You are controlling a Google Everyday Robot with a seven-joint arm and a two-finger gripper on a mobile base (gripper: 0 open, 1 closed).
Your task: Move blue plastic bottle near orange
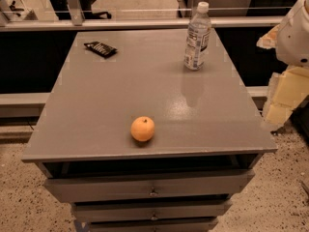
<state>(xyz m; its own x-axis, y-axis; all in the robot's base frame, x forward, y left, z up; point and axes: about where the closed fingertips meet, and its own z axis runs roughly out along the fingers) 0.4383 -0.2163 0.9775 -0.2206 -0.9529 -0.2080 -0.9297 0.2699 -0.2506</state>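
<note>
The blue plastic bottle [197, 36] stands upright at the far right of the grey cabinet top [111, 91]; it is clear, with a white cap and a white-bluish label. The orange [143, 128] sits near the front edge, left of the middle, well apart from the bottle. My gripper and a white rounded part of my arm [295, 33] show at the right edge, off the side of the cabinet and level with the bottle.
A flat black packet [100, 49] lies at the far left of the top. The cabinet has drawers [153, 190] below the front edge. A glass railing [145, 18] runs behind. My gripper's yellowish fingers are on the right.
</note>
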